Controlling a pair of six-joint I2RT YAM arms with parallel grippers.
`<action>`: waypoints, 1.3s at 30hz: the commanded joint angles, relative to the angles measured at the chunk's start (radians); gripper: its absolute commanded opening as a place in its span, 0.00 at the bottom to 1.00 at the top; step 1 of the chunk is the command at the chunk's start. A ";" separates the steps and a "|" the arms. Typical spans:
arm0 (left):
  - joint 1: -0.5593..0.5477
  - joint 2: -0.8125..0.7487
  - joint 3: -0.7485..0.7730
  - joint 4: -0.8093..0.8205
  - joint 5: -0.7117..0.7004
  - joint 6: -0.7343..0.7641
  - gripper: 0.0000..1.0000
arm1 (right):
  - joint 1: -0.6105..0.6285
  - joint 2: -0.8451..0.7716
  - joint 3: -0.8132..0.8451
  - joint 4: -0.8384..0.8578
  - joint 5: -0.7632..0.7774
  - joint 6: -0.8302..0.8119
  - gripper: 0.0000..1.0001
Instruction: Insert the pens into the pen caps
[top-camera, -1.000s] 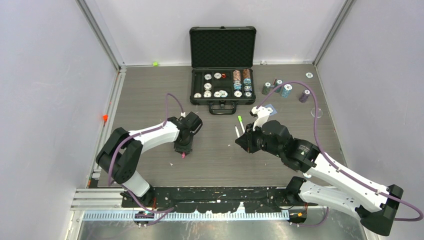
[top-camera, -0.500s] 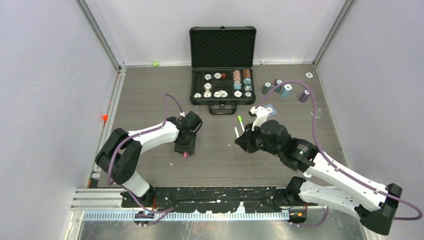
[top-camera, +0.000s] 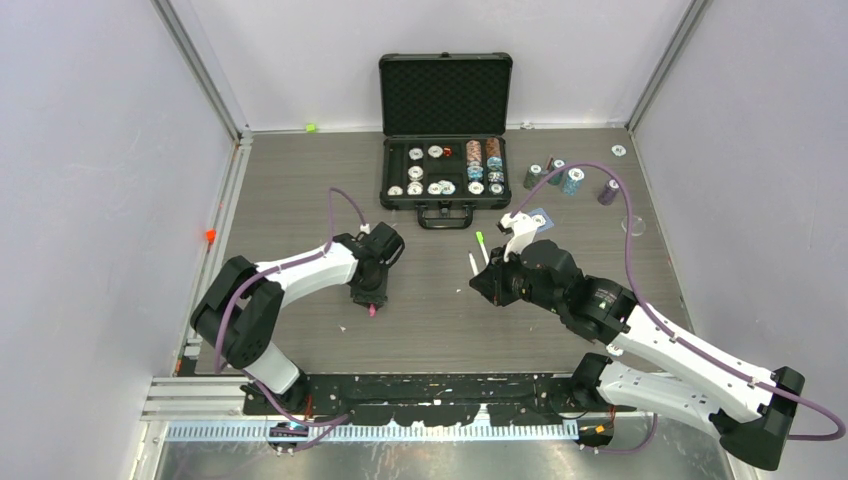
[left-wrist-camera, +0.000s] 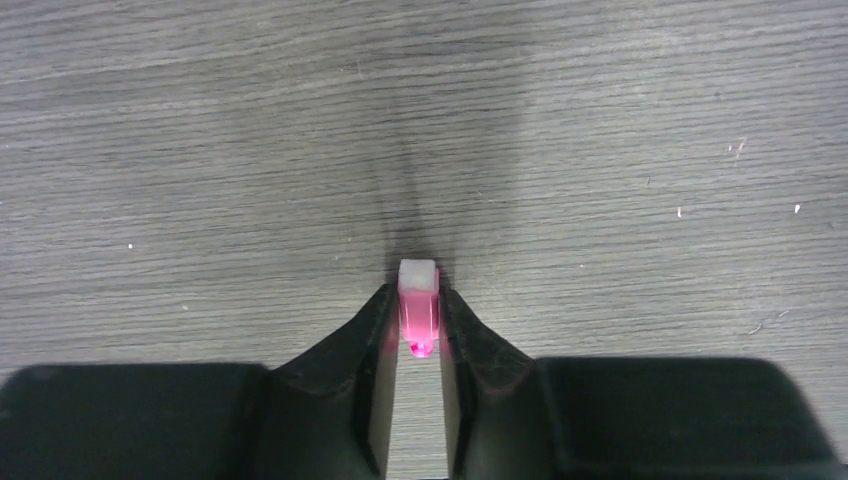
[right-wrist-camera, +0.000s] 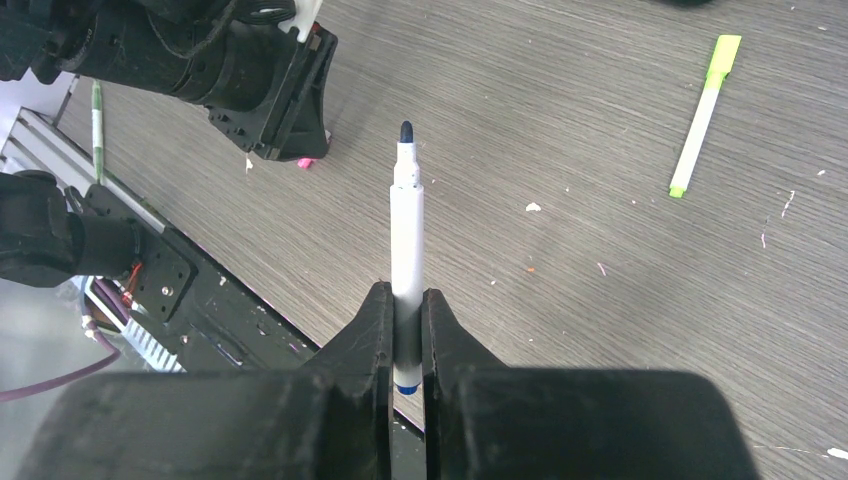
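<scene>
While a grey wood-grain tabletop (top-camera: 300, 190) lies between pale walls (top-camera: 100, 150), left gripper (left-wrist-camera: 418, 302) pinches pink cap (left-wrist-camera: 418, 312), right gripper (right-wrist-camera: 405, 300) pinches white pen (right-wrist-camera: 406, 230).

High rear overview, two close wrist views

The white pen (right-wrist-camera: 406, 230) shows its rear end between the right fingers (right-wrist-camera: 370, 345).

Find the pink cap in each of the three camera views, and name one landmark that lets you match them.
Top external: the pink cap lies left of centre, at the tip of the left gripper.
Left wrist: centre, between that gripper's fingers.
Right wrist: upper left, left of the tip of the white pen.
Shared landmark: the left gripper, right at the cap in every view.
</scene>
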 joint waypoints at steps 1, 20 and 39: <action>0.000 -0.010 0.000 0.020 0.027 0.010 0.19 | 0.003 -0.003 0.010 0.048 0.003 0.001 0.01; -0.001 -0.422 -0.028 0.336 0.265 -0.049 0.00 | 0.003 -0.048 -0.065 0.283 -0.141 -0.044 0.01; 0.134 -0.455 -0.267 1.029 0.501 -0.462 0.00 | 0.006 0.024 -0.022 0.317 -0.202 -0.029 0.01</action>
